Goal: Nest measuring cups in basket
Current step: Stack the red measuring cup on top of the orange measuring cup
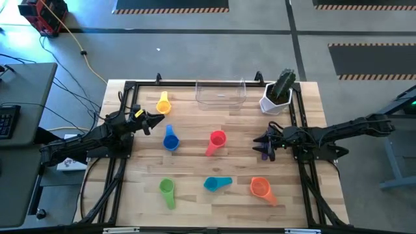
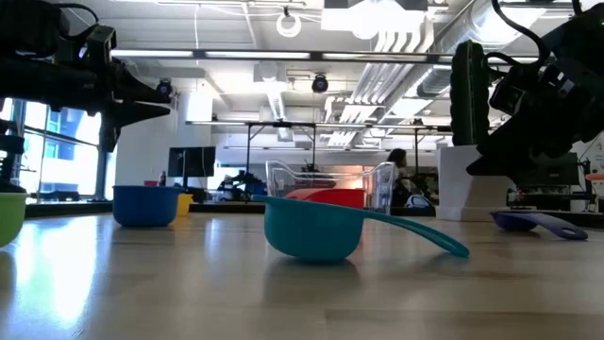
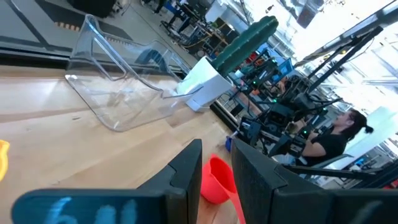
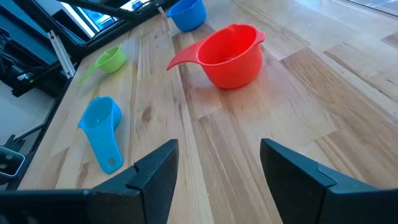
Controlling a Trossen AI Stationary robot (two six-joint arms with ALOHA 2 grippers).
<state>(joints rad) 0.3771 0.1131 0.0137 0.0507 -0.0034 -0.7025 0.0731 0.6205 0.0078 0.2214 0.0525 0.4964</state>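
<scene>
Seven cups lie apart on the wooden table: yellow, blue, red, green, teal, orange and purple. The clear basket stands at the far edge with nothing in it. My left gripper hovers open above the table, between the yellow and blue cups, pointing right. My right gripper is open and raised, pointing left at the red cup. The purple cup rests on the table just under it, hidden from the right wrist view.
A white angular pot with a green cactus stands right of the basket at the far right corner. Black frame rails run along the table's left and right sides. Bare wood lies between the cups. A person sits beyond the table.
</scene>
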